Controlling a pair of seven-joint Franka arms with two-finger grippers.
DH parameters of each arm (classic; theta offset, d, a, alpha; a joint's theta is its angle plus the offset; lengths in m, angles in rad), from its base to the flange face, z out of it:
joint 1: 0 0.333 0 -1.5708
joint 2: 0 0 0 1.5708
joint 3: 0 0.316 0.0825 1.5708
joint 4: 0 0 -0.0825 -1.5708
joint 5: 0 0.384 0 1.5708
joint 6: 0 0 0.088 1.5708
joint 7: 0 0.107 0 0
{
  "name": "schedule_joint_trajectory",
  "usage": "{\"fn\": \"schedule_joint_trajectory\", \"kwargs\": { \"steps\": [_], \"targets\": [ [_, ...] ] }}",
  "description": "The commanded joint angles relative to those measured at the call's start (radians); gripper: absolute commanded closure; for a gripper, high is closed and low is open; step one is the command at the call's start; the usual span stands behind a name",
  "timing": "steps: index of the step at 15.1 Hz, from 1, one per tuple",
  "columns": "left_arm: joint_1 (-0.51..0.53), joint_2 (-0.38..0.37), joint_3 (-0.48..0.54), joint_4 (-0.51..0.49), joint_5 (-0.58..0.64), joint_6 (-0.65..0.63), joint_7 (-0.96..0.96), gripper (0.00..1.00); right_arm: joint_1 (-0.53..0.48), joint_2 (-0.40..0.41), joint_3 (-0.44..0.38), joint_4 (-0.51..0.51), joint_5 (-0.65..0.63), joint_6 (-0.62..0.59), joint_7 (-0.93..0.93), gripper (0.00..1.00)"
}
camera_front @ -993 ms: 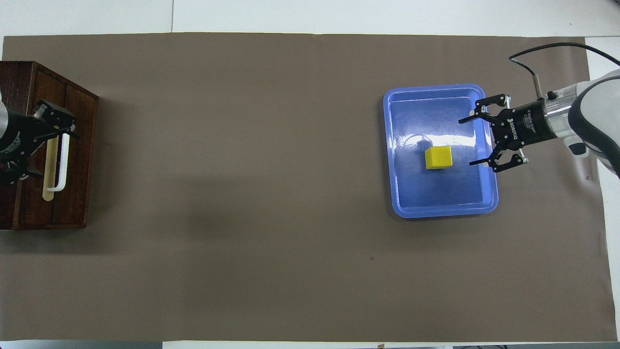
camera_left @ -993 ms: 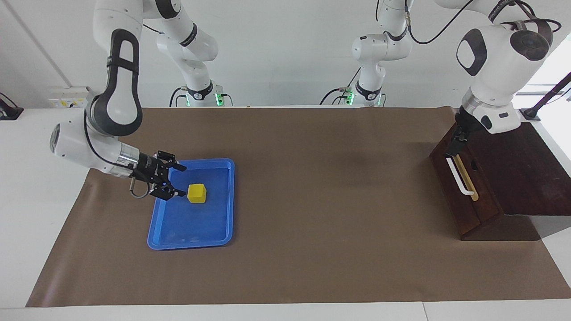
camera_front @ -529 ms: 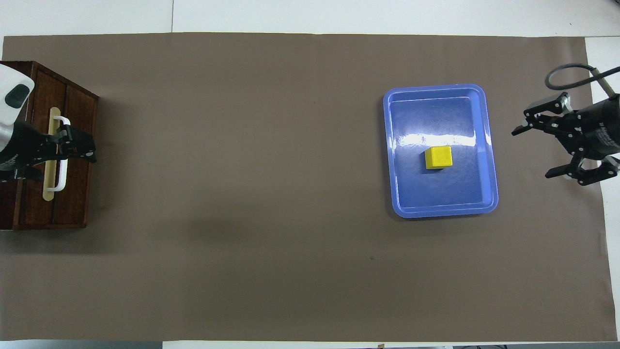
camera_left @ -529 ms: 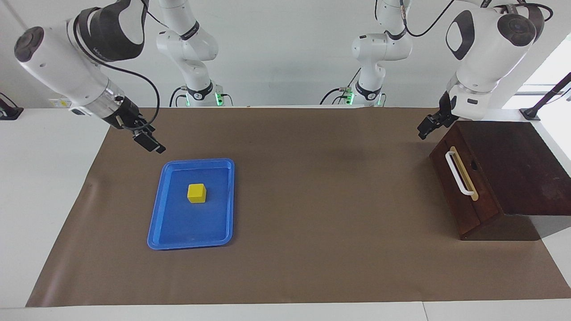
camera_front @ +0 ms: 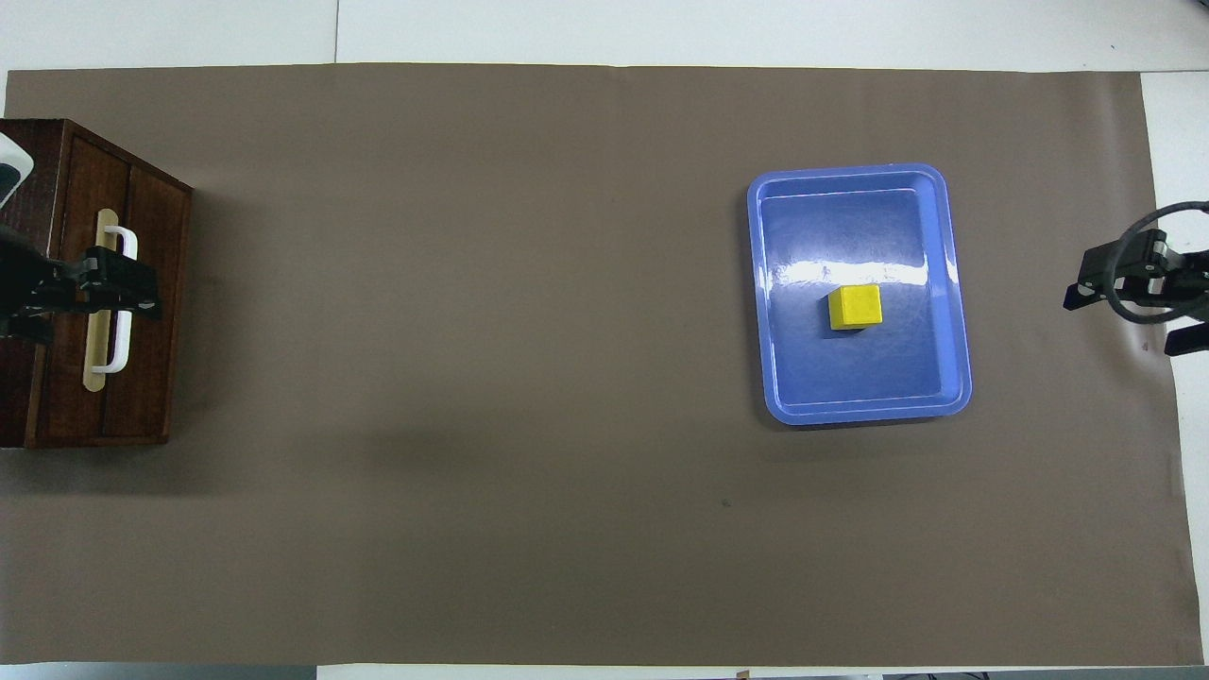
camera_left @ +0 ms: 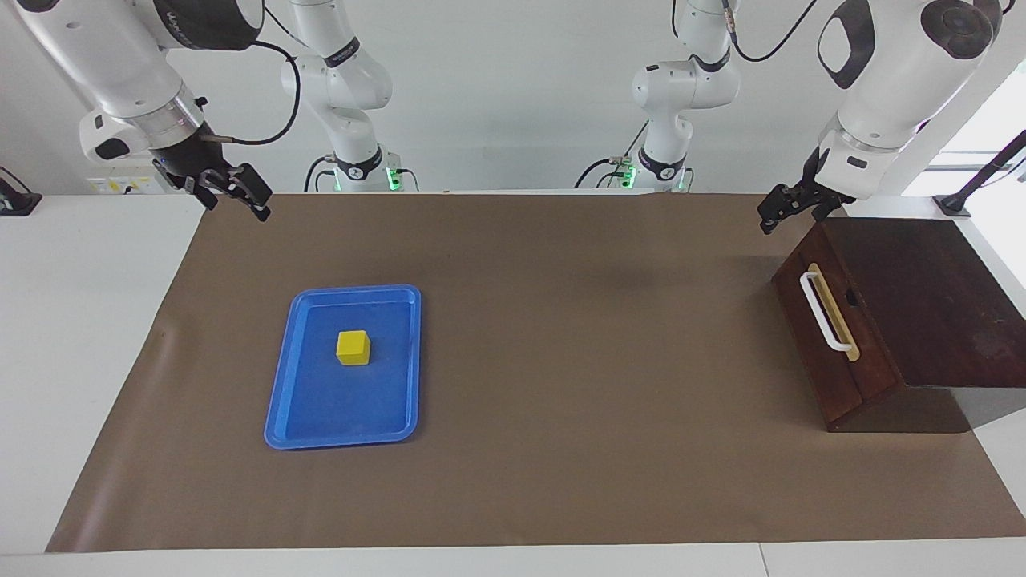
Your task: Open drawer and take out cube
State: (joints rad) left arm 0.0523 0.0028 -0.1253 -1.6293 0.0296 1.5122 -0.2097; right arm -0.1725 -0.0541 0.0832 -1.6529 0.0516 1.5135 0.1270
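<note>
The drawer (camera_left: 830,365) is shut in its dark wooden box at the left arm's end of the table, and its white bar handle (camera_left: 826,314) is free. The drawer also shows in the overhead view (camera_front: 151,378). The yellow cube (camera_left: 353,347) sits in the flat blue tray (camera_left: 401,365) toward the right arm's end of the table. Both also show in the overhead view, the cube (camera_front: 856,307) in the tray (camera_front: 954,283). My left gripper (camera_left: 789,210) hangs in the air over the box's front (camera_front: 118,288), holding nothing. My right gripper (camera_left: 234,196) is open and empty, raised over the mat's edge (camera_front: 1129,316), clear of the tray.
A brown mat (camera_left: 577,336) covers the table between tray and box. The dark wooden box (camera_left: 922,296) has a flat top. White table margins lie around the mat.
My right gripper has drawn back from the cube in the tray and risen over the mat's edge. My left gripper has lifted off the drawer handle. Cube and drawer have not moved.
</note>
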Motion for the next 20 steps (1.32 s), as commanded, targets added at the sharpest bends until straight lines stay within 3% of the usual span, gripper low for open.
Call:
{"fn": "schedule_joint_trajectory", "kwargs": {
  "steps": [1,7,17,20],
  "targets": [
    [0.063,0.006,-0.071,0.009,-0.017,-0.030,0.016,0.00,0.019,-0.009,0.007,-0.019,-0.030,0.049,-0.134,0.00],
    [0.034,0.026,-0.066,0.057,-0.019,-0.087,0.016,0.00,0.116,0.003,0.009,0.001,-0.032,0.056,-0.138,0.00],
    [-0.035,0.025,-0.002,0.068,-0.016,-0.107,0.081,0.00,0.096,0.014,0.004,0.016,-0.038,0.060,-0.144,0.00],
    [-0.025,0.020,-0.005,0.078,-0.005,-0.115,0.104,0.00,0.210,0.014,-0.103,0.015,-0.041,0.054,-0.144,0.00]
  ]
}}
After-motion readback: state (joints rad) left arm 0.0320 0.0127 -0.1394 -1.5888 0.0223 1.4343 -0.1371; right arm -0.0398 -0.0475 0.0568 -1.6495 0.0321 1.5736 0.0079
